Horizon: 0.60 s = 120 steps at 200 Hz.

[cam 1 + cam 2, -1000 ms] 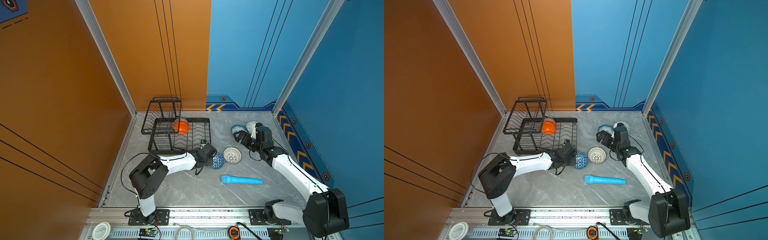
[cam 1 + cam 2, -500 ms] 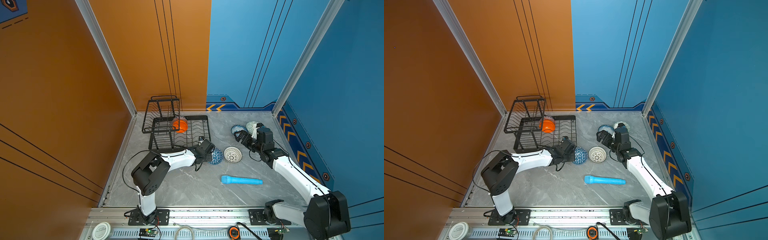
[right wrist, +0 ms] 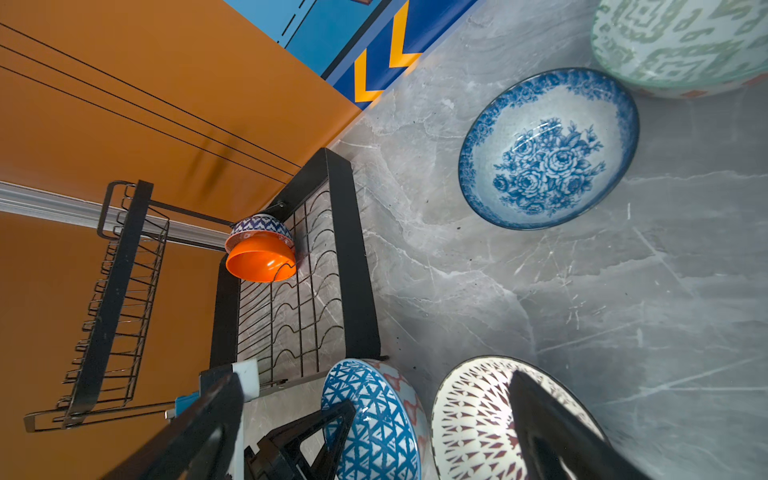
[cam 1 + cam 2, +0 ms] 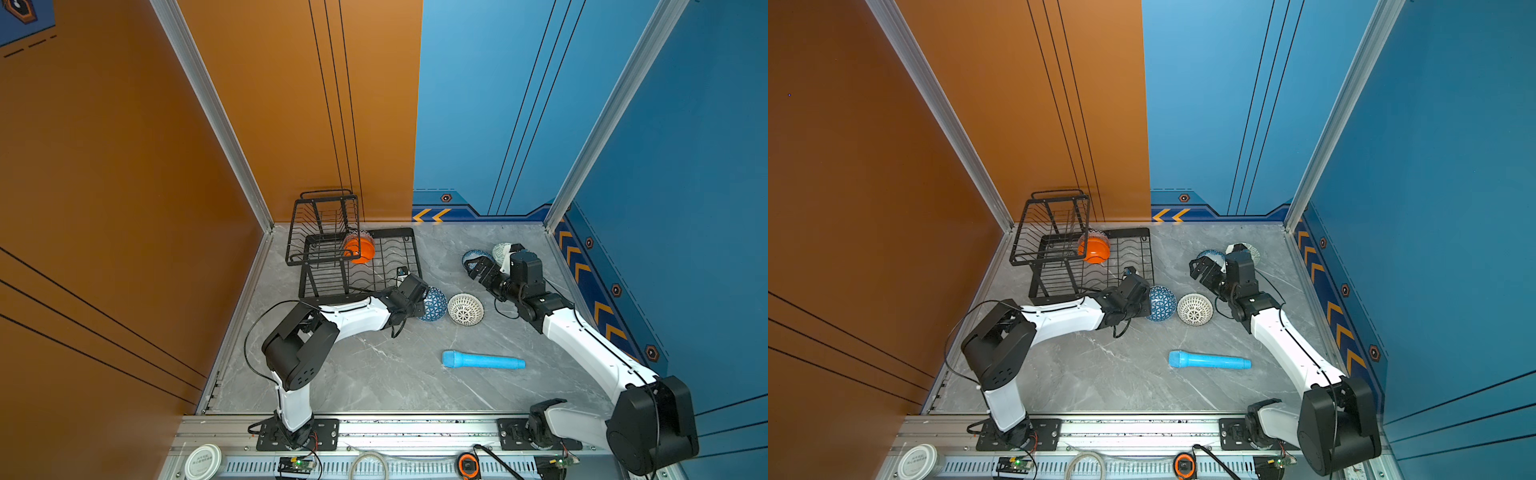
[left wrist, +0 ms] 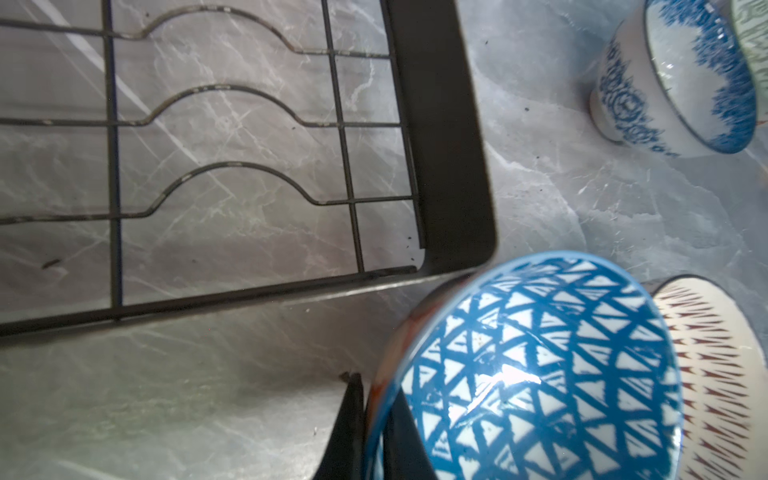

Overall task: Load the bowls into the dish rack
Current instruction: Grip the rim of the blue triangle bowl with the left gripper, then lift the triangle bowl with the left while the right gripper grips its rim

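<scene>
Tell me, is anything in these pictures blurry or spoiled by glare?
Left wrist view: a white glare patch sits inside the blue triangle bowl, and the dish rack frame beside it looks soft. Right wrist view: the right gripper looms as dark, out-of-focus shapes, while the floral bowl is crisp. Both top views: even light, only soft shadows.

Six bowls (image 3: 259,262) (image 3: 259,226) (image 3: 370,419) (image 3: 478,415) (image 3: 548,149) (image 3: 681,41), one dish rack (image 3: 351,266), one light blue cylinder (image 4: 482,360), two robot arms (image 4: 357,318) (image 4: 590,345)
</scene>
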Each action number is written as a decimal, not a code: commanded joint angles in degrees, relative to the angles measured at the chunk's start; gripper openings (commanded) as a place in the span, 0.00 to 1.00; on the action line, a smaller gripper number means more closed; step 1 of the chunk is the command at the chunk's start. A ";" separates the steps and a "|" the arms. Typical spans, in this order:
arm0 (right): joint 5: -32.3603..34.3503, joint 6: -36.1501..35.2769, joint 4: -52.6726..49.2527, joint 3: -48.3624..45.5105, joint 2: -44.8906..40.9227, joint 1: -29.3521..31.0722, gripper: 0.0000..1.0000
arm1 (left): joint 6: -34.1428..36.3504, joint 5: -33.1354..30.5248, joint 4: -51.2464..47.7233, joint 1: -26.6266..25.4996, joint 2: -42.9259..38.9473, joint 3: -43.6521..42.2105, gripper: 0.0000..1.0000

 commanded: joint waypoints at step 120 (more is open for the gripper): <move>1.07 13.97 2.91 12.98 -0.43 9.46 1.00 | 15.95 -28.22 32.56 -5.65 -15.27 -8.44 0.00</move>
